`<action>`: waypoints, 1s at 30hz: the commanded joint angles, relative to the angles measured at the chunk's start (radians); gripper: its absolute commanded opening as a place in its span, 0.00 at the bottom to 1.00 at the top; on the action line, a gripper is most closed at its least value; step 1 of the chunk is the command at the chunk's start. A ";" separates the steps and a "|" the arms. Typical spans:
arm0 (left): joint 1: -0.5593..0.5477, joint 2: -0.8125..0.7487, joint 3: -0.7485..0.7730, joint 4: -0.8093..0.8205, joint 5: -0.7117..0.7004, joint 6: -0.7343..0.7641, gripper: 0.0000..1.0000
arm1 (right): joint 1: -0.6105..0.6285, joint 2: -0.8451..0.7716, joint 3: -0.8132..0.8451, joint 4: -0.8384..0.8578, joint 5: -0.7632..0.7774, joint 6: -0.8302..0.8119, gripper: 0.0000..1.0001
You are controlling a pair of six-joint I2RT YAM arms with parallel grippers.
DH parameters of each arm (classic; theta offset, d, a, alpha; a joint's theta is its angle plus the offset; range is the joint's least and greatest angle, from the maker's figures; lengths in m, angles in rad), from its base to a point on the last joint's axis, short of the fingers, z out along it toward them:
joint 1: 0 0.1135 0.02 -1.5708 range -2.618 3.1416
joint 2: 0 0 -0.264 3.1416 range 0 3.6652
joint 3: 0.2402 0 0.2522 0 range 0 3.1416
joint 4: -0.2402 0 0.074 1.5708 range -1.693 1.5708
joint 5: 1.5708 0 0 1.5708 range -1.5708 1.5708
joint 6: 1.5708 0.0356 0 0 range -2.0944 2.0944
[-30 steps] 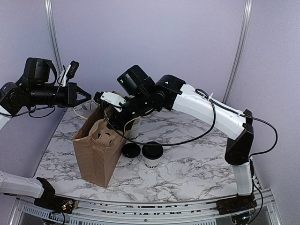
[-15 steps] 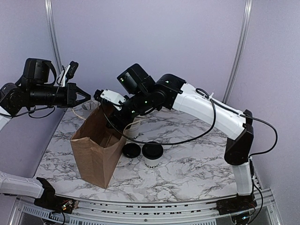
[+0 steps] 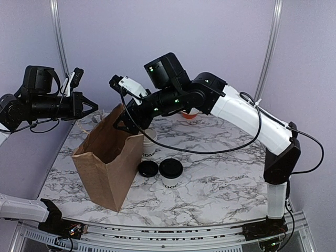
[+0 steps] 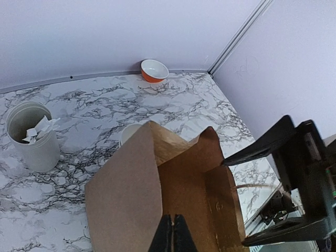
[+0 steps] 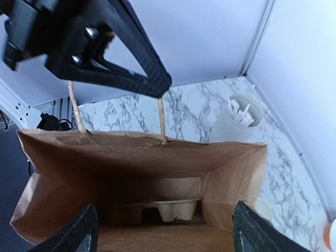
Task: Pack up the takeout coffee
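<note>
A takeout coffee (image 3: 170, 174), a white paper cup with black lettering and a black lid, stands on the marble table right of an open brown paper bag (image 3: 107, 163). A second lettered cup (image 3: 148, 145) stands lidless behind the bag, and a loose black lid (image 3: 147, 168) lies beside it. My left gripper (image 3: 93, 107) is shut on the bag's far twine handle (image 5: 161, 121) and holds it up. My right gripper (image 3: 122, 126) is wide open over the bag's right edge, looking into the mouth. A pulp cup carrier (image 5: 176, 207) sits inside at the bottom.
A tall white canister of sticks (image 4: 32, 137) stands at the back left. A small white bowl with an orange outside (image 4: 154, 70) sits by the back wall. The bag's other twine handle (image 4: 257, 185) runs between my right fingers (image 4: 262, 147).
My right arm has lifted and swung up and to the right. The bag has shifted and leaned to the left, but its inside still shows from above. The left gripper stays put.
</note>
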 commanded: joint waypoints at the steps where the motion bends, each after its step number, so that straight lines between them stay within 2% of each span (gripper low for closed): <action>1: 0.006 -0.031 -0.010 0.017 -0.101 -0.022 0.00 | 0.006 -0.127 -0.042 0.146 0.040 0.048 0.88; 3: 0.006 -0.042 -0.018 0.016 -0.149 -0.034 0.00 | 0.006 -0.164 -0.087 0.187 0.074 0.058 0.94; 9: 0.006 -0.102 -0.055 0.018 -0.250 -0.074 0.00 | -0.005 -0.247 -0.201 0.251 0.204 0.096 0.96; 20: 0.006 -0.166 -0.114 0.016 -0.251 -0.110 0.00 | -0.133 -0.410 -0.526 0.325 0.213 0.250 0.96; 30: 0.006 -0.193 -0.103 0.004 -0.271 -0.106 0.14 | -0.143 -0.473 -0.717 0.317 0.251 0.283 0.97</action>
